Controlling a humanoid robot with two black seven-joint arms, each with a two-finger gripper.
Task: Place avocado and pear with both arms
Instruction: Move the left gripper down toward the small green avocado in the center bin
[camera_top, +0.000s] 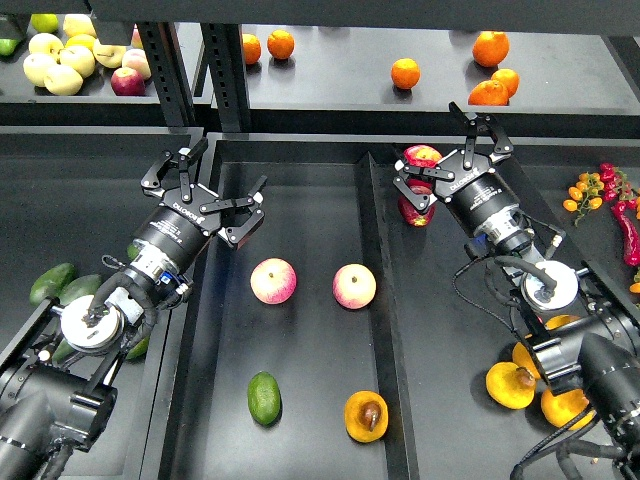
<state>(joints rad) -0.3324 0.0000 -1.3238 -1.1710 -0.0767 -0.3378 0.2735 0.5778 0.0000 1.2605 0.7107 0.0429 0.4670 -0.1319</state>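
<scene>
Avocado (264, 397): lying in our middle tray (300, 200), near front.
Pear (366, 415): just right of it — cut face up.
Left end effector (205, 180): fingers spread, empty.
Right end effector (440, 170): spread, empty — above red apples (420, 157).

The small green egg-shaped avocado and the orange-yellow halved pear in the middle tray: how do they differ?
The small green egg-shaped avocado is whole and smooth, while the orange-yellow halved pear is cut, showing a dark brown pit. The avocado is narrower and elongated; the pear looks rounder and wider. Both lie near the front of the black middle tray, side by side, untouched by either end effector.
</scene>
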